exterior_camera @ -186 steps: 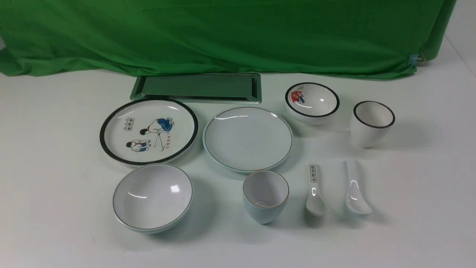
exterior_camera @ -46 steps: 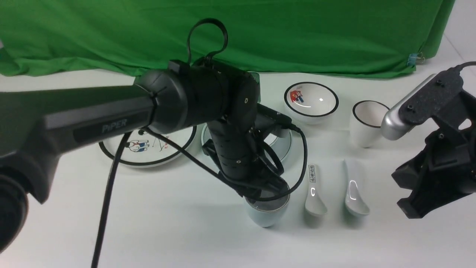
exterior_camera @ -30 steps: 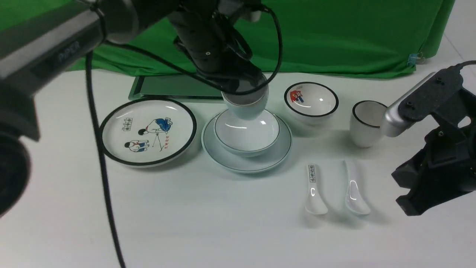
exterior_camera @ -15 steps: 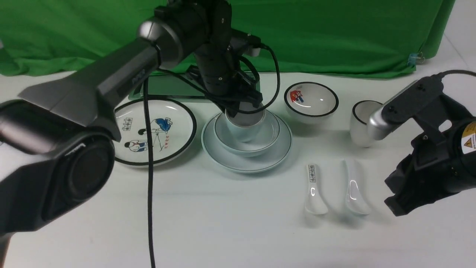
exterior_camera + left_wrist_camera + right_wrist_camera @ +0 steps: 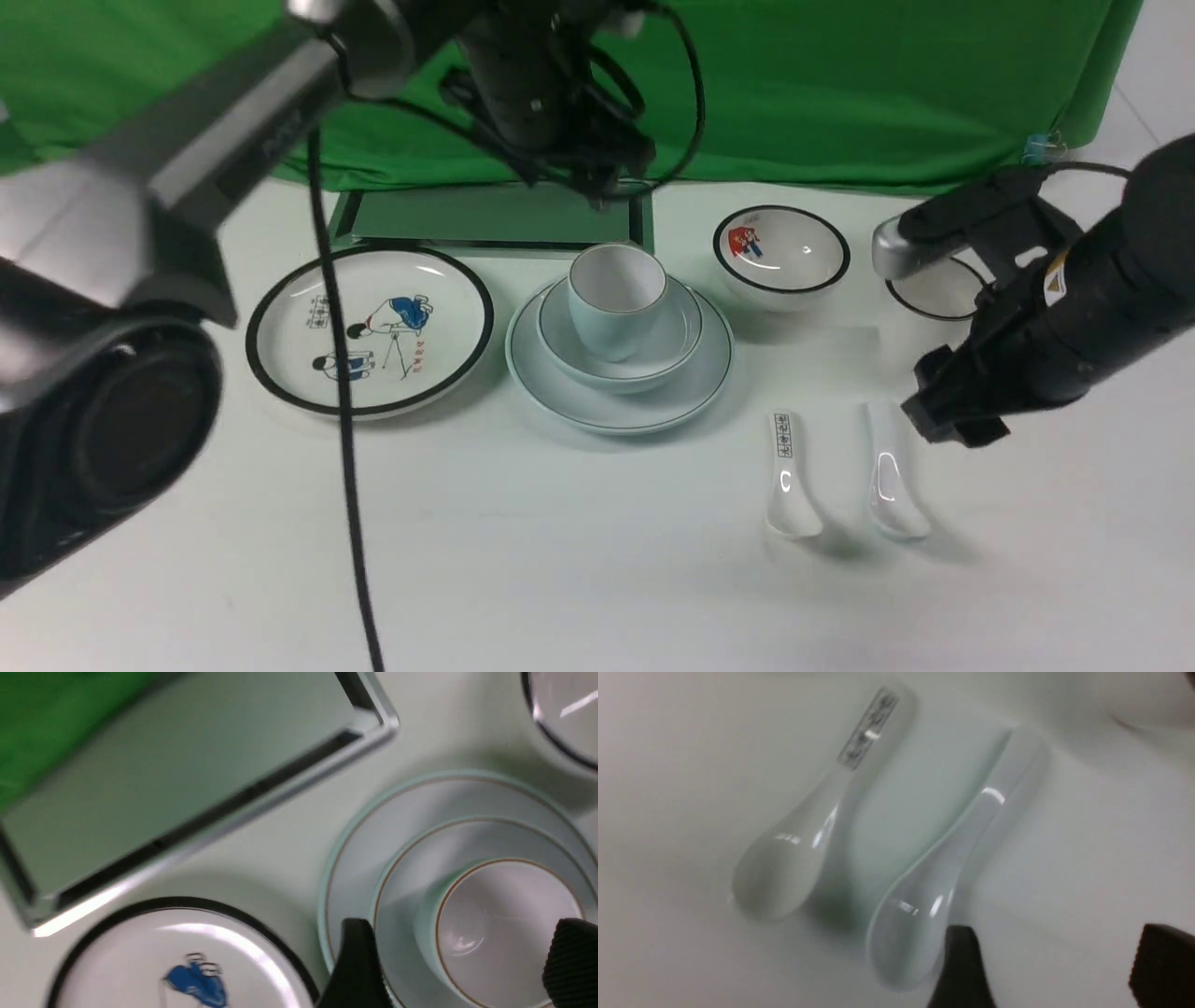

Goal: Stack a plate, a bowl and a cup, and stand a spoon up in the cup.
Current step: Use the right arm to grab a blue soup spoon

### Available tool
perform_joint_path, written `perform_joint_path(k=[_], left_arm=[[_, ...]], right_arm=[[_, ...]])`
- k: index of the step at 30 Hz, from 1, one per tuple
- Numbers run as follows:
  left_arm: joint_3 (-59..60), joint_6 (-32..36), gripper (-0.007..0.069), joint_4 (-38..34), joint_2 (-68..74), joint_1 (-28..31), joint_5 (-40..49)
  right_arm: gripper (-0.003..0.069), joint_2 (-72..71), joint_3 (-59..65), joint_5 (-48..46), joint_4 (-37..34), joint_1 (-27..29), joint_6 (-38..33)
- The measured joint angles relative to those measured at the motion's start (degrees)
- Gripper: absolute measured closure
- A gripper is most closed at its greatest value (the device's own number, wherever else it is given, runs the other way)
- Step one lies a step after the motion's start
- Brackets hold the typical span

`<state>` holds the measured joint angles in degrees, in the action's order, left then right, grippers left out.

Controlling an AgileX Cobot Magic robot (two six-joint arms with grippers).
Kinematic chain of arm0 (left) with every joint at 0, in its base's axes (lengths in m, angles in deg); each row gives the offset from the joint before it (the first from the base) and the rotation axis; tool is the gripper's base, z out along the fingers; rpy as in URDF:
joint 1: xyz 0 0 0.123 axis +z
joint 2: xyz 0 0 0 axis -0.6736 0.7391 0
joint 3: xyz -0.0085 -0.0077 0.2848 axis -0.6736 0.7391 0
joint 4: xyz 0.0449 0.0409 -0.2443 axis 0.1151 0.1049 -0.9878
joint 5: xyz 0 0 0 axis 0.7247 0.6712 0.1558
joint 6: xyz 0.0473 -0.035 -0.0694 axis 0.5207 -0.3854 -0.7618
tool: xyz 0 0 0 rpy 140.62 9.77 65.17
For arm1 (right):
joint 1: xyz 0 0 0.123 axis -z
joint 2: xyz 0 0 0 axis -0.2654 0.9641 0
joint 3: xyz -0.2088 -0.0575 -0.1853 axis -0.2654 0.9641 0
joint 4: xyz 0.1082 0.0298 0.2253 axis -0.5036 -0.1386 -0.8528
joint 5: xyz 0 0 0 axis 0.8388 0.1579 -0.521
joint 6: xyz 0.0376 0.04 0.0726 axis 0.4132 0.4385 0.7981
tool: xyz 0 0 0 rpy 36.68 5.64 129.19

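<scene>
White table [image 5: 560,579]: the spoon [image 5: 892,476] is laid beside a lettered spoon [image 5: 786,476], its writing unreadable, near the empty, wide-spread right gripper [image 5: 1059,952]. Beyond, the cup [image 5: 616,299] is stacked in the bowl [image 5: 677,350] on the plate [image 5: 560,392], with the left gripper [image 5: 462,933] parted and empty above. Green cloth [image 5: 840,93] is hung behind.

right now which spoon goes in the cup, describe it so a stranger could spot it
Find the pale blue-green plate, bowl and cup stacked mid-table. To their right, nearer the robot, two white spoons lie side by side. It is the right-hand spoon, plain all over; the marked spoon beside it has black characters on its handle.
</scene>
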<state>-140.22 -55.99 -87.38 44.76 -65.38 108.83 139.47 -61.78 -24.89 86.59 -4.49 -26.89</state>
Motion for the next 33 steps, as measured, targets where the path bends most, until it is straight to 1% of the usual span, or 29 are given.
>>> perform_joint_path(k=[2, 3, 4, 6, 7, 10, 11, 13, 14, 15, 16, 18, 20, 21, 22, 23, 29, 31, 33], left_arm=[[-0.24, -0.36, 0.0171, 1.05, -2.39, 0.00, 0.00], [-0.43, -0.60, 0.0189, 2.21, -6.16, 0.11, 0.00], [-0.43, -0.74, 0.0201, 2.40, -7.09, 0.11, 0.00], [-0.16, -0.79, 0.0274, 2.75, -13.01, 0.18, 0.00], [0.22, -0.79, 0.0296, 2.75, -14.20, 0.18, 0.00], [5.55, -0.79, 0.0431, 2.64, -20.48, 0.18, 0.00], [5.56, -0.79, 0.0440, 2.64, -20.86, 0.18, 0.00], [12.83, -0.79, 0.0552, 2.79, -25.68, 0.18, 0.12], [16.04, -0.79, 0.0590, 3.11, -27.44, 0.18, 0.24], [17.39, -0.79, 0.0598, 3.26, -27.78, 0.18, 0.24], [22.15, -0.79, 0.0637, 3.88, -30.13, 0.18, 0.24], [29.14, -0.87, 0.0657, 4.23, -33.49, 0.18, -0.51], [35.27, -1.52, 0.0660, 4.34, -36.49, 0.18, -2.38], [38.51, -1.82, 0.0661, 4.38, -38.50, 0.18, -4.29], [41.02, -1.91, 0.0661, 4.38, -39.51, 0.18, -5.59], [44.59, -2.35, 0.0661, 4.38, -41.84, 0.18, -7.54], [57.63, -3.80, 0.0661, 5.33, -49.93, 0.18, -14.57], [63.47, -4.92, 0.0661, 5.58, -53.61, 0.18, -19.48], [68.30, -4.92, 0.0661, 5.64, -56.34, 0.18, -24.17]], right_arm=[[0.0167, 2.24, -0.96, 0.68, -0.62, 1.04, 0.25], [0.0171, 4.82, -2.09, 1.52, -1.84, 1.98, 0.33], [0.0172, 5.55, -2.47, 1.97, -2.29, 2.20, 0.33], [0.0173, 10.11, -3.32, 4.50, -5.02, 2.72, 0.33], [0.0173, 11.01, -3.39, 5.47, -5.72, 2.72, 0.33], [0.0173, 15.32, -3.46, 8.70, -7.27, 2.72, 1.30], [0.0173, 15.57, -3.46, 8.86, -7.25, 2.72, 1.36], [0.0173, 18.47, -3.46, 11.21, -7.64, 2.72, 1.98], [0.0173, 19.43, -3.46, 11.87, -7.63, 2.72, 2.12], [0.0173, 19.60, -3.46, 12.14, -7.63, 2.72, 2.17], [0.0179, 20.26, -3.59, 13.09, -7.57, 2.72, 2.32], [0.0216, 20.64, -3.91, 14.09, -7.57, 2.76, 2.39], [0.0298, 20.70, -3.98, 14.45, -7.57, 2.82, 2.43], [0.0374, 20.70, -3.97, 14.60, -7.57, 2.82, 2.37], [0.0417, 20.70, -3.97, 14.59, -7.57, 2.82, 2.28], [0.0499, 20.52, -3.97, 14.59, -7.53, 2.82, 1.98], [0.0487, 16.24, -4.87, 14.39, -8.61, 2.64, 1.50], [0.0487, 12.65, -6.63, 18.22, -9.80, 1.35, 0.86], [0.0487, 9.71, -7.86, 24.92, -10.23, -0.87, 0.49]])
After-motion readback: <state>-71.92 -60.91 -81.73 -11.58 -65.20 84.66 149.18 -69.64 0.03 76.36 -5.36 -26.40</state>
